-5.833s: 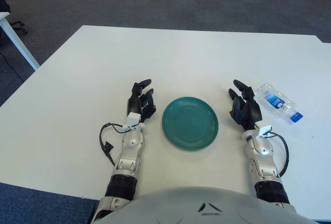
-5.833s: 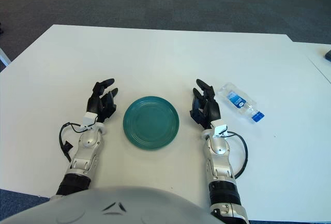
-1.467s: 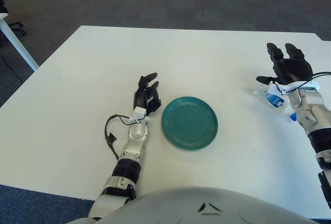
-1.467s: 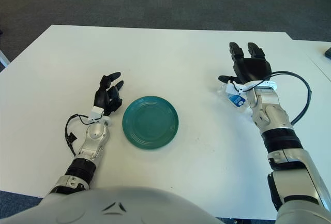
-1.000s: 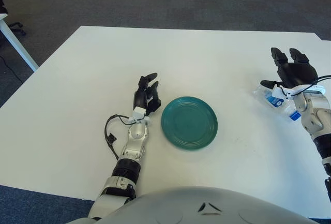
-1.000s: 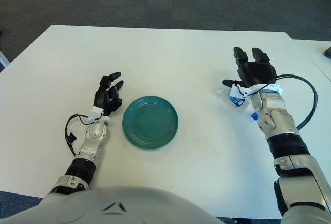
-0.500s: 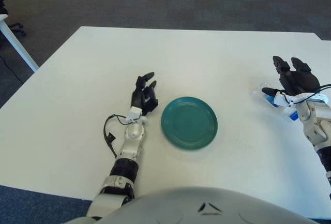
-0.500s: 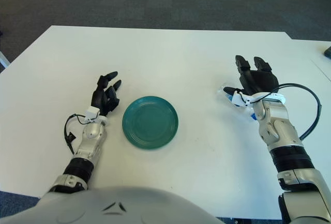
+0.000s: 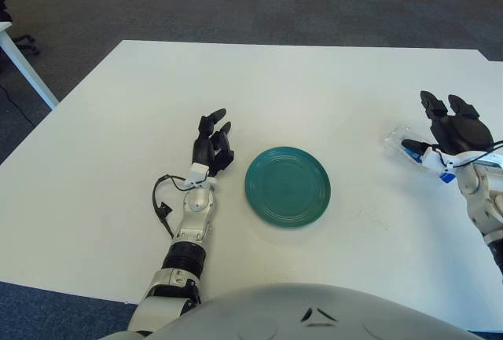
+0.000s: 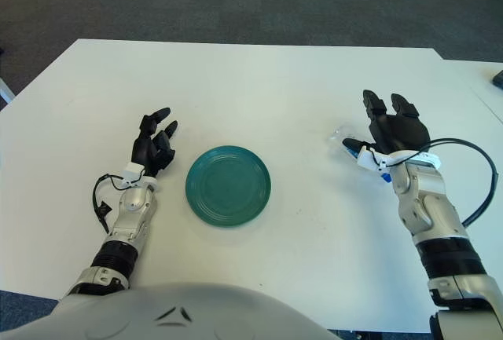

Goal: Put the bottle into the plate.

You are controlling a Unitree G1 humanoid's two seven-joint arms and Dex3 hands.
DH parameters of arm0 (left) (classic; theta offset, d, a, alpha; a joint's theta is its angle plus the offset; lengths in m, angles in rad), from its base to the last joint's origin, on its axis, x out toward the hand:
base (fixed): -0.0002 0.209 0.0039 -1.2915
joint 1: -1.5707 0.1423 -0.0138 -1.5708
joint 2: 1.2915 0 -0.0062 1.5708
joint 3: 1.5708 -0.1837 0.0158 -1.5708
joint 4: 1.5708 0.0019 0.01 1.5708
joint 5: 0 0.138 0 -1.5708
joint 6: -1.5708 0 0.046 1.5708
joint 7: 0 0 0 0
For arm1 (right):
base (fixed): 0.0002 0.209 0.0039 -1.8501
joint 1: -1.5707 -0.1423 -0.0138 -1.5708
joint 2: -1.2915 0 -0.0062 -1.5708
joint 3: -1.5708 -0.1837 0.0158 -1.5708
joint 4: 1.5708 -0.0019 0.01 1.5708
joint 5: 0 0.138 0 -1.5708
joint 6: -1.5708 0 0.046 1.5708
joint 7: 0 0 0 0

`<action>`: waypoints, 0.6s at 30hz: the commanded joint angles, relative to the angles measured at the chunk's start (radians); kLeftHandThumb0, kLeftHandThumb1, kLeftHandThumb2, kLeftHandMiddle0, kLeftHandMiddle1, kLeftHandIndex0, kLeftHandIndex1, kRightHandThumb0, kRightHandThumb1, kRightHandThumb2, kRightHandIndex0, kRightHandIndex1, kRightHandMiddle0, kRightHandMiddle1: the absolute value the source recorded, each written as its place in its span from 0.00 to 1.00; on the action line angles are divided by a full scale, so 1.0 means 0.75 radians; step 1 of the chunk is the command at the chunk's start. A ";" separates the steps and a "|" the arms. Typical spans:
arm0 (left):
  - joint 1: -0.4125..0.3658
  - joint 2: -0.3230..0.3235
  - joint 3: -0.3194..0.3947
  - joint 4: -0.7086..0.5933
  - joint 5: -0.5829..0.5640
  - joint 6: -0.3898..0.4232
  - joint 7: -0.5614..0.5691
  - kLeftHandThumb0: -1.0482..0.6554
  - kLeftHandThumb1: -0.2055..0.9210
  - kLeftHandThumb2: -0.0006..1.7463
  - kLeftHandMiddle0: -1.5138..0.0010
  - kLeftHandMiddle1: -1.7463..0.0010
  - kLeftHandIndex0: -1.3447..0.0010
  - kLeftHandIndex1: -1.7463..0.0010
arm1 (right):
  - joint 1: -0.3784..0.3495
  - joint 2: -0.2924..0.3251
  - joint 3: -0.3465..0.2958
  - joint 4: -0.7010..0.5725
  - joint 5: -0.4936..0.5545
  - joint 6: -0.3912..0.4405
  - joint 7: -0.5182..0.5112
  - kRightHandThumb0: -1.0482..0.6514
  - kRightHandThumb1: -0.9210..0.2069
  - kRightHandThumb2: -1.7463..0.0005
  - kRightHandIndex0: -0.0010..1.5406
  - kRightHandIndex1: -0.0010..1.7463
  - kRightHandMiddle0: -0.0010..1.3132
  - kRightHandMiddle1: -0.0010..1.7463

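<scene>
The clear bottle lies on its side near the right edge of the white surface, well apart from the teal plate, which sits toward the near edge around the middle. The right hand is over the bottle with its fingers spread and pointing toward the far edge, the thumb above the bottle; it has not closed on it. The left hand shows just left of the plate, fingers loosely extended and holding nothing.
</scene>
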 commanded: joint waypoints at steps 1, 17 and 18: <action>0.092 0.033 0.029 0.092 -0.013 0.025 -0.023 0.18 1.00 0.47 0.56 0.99 0.89 0.55 | 0.046 0.027 -0.015 -0.023 0.021 -0.002 -0.017 0.00 0.00 0.63 0.00 0.00 0.00 0.00; 0.131 0.049 0.038 0.042 -0.036 -0.010 -0.081 0.17 1.00 0.45 0.54 0.98 0.88 0.54 | 0.114 0.079 -0.014 -0.029 0.039 -0.031 -0.077 0.00 0.00 0.63 0.00 0.00 0.00 0.00; 0.139 0.050 0.036 0.029 -0.033 -0.014 -0.082 0.17 1.00 0.45 0.54 0.98 0.88 0.54 | 0.117 0.084 -0.015 -0.029 0.046 -0.036 -0.081 0.00 0.00 0.63 0.00 0.00 0.00 0.00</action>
